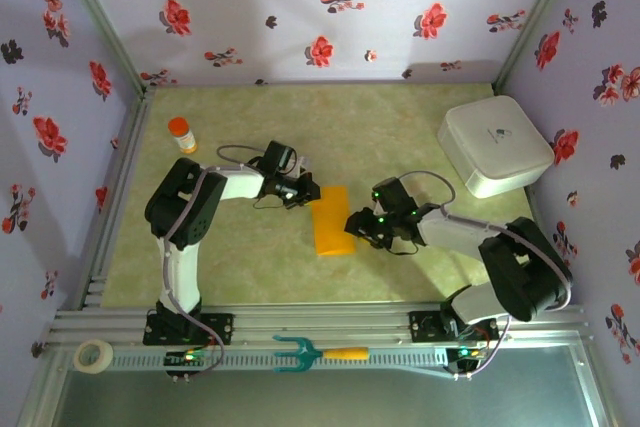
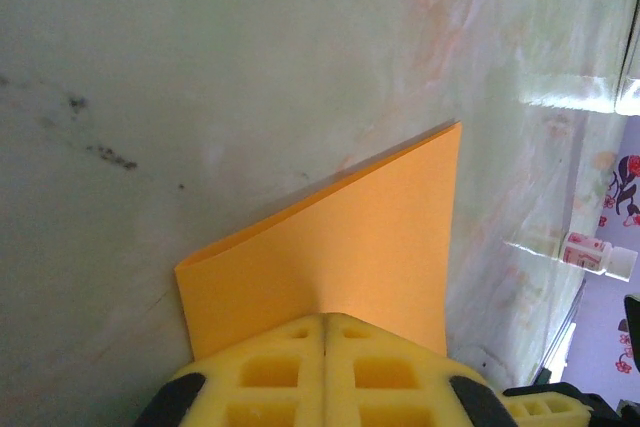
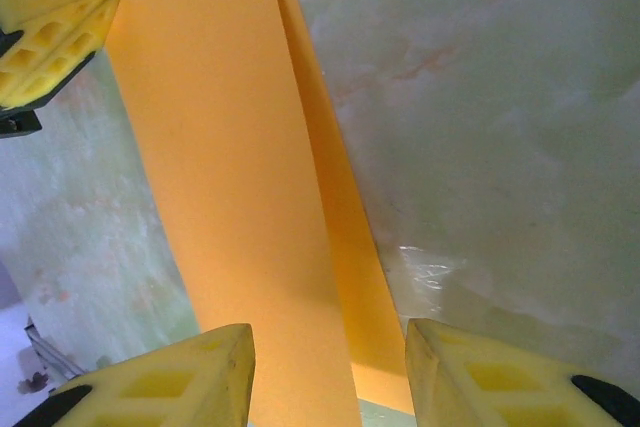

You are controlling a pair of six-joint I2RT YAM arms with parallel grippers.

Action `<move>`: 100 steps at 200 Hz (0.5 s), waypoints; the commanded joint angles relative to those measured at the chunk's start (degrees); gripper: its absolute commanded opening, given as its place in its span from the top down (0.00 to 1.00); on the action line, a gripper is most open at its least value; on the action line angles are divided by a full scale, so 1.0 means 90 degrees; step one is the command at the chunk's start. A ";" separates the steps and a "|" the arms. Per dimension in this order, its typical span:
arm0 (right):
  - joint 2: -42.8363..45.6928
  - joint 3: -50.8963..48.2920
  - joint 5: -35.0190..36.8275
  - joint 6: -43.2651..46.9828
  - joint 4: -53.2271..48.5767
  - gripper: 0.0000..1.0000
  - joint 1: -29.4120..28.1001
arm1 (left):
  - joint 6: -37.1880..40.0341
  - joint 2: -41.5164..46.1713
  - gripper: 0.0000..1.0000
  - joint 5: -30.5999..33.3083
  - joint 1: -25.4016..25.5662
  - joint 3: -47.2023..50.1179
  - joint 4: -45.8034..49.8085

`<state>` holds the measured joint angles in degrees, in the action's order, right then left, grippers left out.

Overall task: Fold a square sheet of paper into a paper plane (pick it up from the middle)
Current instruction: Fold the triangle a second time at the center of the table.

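The left end effector (image 2: 325,347) has its yellow fingers pressed together, clamped on one edge of the sheet of paper (image 2: 350,247). In the left wrist view the orange-yellow sheet fans out from between the fingers, doubled over along a fold on its left side, with its far corner pointing away over the table (image 1: 400,127). From above, the sheet is a narrow folded strip near the middle of the table, its far end at the left end effector and its near end beside the right one.

The right end effector (image 3: 330,377) has its fingers apart, one on each side of the strip, which runs between them up toward the left end effector's yellow fingers (image 3: 50,27). A lengthwise edge of the top layer shows along the strip. Whether the right fingers touch the paper cannot be told.

The left arm rises from its base, bends at the elbow and reaches right toward the centre. The right arm mirrors it, forearm reaching left and low over the table.

Farther out stand an orange-capped bottle (image 1: 181,134) at the far left and a white box (image 1: 495,147) at the far right. A teal fork (image 1: 320,352) lies on the near rail, and a tape roll (image 1: 94,355) at its left end.
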<state>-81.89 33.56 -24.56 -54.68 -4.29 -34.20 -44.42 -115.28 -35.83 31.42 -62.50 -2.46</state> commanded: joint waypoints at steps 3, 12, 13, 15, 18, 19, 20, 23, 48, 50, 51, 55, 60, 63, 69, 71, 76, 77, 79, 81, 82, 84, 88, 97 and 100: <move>-0.0200 0.0212 -0.0426 -0.0236 0.0513 0.55 -0.0029 | 0.0059 -0.0121 0.95 0.0129 -0.0044 0.0166 0.0210; -0.0272 0.0244 -0.0472 -0.0270 0.0608 0.55 -0.0028 | 0.0045 -0.0131 0.95 0.0115 -0.0039 0.0162 0.0188; -0.0274 0.0245 -0.0473 -0.0276 0.0616 0.55 -0.0029 | 0.0044 -0.0135 0.95 0.0115 -0.0041 0.0165 0.0187; -0.0285 0.0245 -0.0474 -0.0288 0.0658 0.55 -0.0026 | 0.0041 -0.0131 0.95 0.0107 -0.0041 0.0157 0.0181; -0.0311 0.0244 -0.0483 -0.0308 0.0697 0.55 -0.0029 | 0.0043 -0.0130 0.95 0.0105 -0.0043 0.0154 0.0171; -0.0313 0.0250 -0.0489 -0.0310 0.0704 0.55 -0.0029 | 0.0043 -0.0130 0.95 0.0105 -0.0044 0.0151 0.0169; -0.0313 0.0250 -0.0489 -0.0310 0.0704 0.55 -0.0029 | 0.0034 -0.0130 0.95 0.0105 -0.0049 0.0149 0.0167; -0.0323 0.0254 -0.0497 -0.0312 0.0729 0.55 -0.0021 | 0.0025 -0.0135 0.95 0.0105 -0.0044 0.0149 0.0166; -0.0450 0.0341 -0.0530 -0.0263 0.0741 0.56 -0.0005 | 0.0015 -0.0127 0.95 0.0070 -0.0045 0.0128 0.0127; -0.0459 0.0345 -0.0520 -0.0263 0.0746 0.56 -0.0001 | 0.0014 -0.0127 0.95 0.0067 -0.0044 0.0121 0.0127; -0.0460 0.0344 -0.0517 -0.0263 0.0748 0.56 0.0000 | 0.0014 -0.0124 0.95 0.0066 -0.0044 0.0119 0.0127; -0.0471 0.0341 -0.0498 -0.0263 0.0782 0.56 0.0001 | 0.0005 -0.0121 0.95 0.0066 -0.0044 0.0117 0.0125; -0.0485 0.0326 -0.0485 -0.0263 0.0820 0.56 0.0001 | 0.0004 -0.0120 0.95 0.0070 -0.0044 0.0110 0.0127; -0.0487 0.0319 -0.0482 -0.0263 0.0842 0.56 0.0009 | 0.0004 -0.0120 0.95 0.0058 -0.0044 0.0096 0.0127; -0.0499 0.0319 -0.0467 -0.0265 0.0880 0.56 0.0030 | 0.0005 -0.0120 0.95 0.0056 -0.0041 0.0090 0.0127; -0.0500 0.0315 -0.0470 -0.0263 0.0890 0.56 0.0035 | 0.0009 -0.0120 0.95 0.0056 -0.0043 0.0097 0.0127; -0.0510 0.0314 -0.0475 -0.0273 0.0909 0.56 0.0054 | 0.0015 -0.0118 0.95 0.0056 -0.0044 0.0083 0.0127; -0.0511 0.0309 -0.0485 -0.0273 0.0908 0.56 0.0056 | 0.0015 -0.0110 0.95 0.0056 -0.0044 0.0081 0.0127; -0.0511 0.0298 -0.0492 -0.0273 0.0902 0.56 0.0059 | 0.0022 -0.0105 0.95 0.0056 -0.0036 0.0087 0.0127; -0.0513 0.0303 -0.0503 -0.0270 0.0898 0.56 0.0066 | 0.0021 -0.0102 0.95 0.0056 -0.0039 0.0079 0.0127; -0.0512 0.0303 -0.0513 -0.0276 0.0893 0.56 0.0073 | 0.0022 -0.0101 0.95 0.0056 -0.0042 0.0074 0.0127; -0.0511 0.0304 -0.0523 -0.0274 0.0889 0.56 0.0077 | 0.0009 -0.0101 0.95 0.0056 -0.0048 0.0071 0.0127; -0.0518 0.0288 -0.0537 -0.0260 0.0879 0.56 0.0087 | 0.0011 -0.0096 0.95 0.0053 -0.0052 0.0061 0.0126; -0.0477 0.0233 -0.0528 -0.0243 0.0866 0.56 0.0093 | 0.0009 -0.0082 0.95 0.0053 -0.0057 0.0043 0.0136; -0.0464 0.0204 -0.0527 -0.0243 0.0879 0.56 0.0098 | 0.0011 -0.0081 0.95 0.0056 -0.0054 0.0040 0.0134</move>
<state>-85.89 35.42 -28.45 -56.21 2.70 -33.87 -44.45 -115.28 -36.10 31.31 -62.50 -2.59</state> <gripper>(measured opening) 0.441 0.057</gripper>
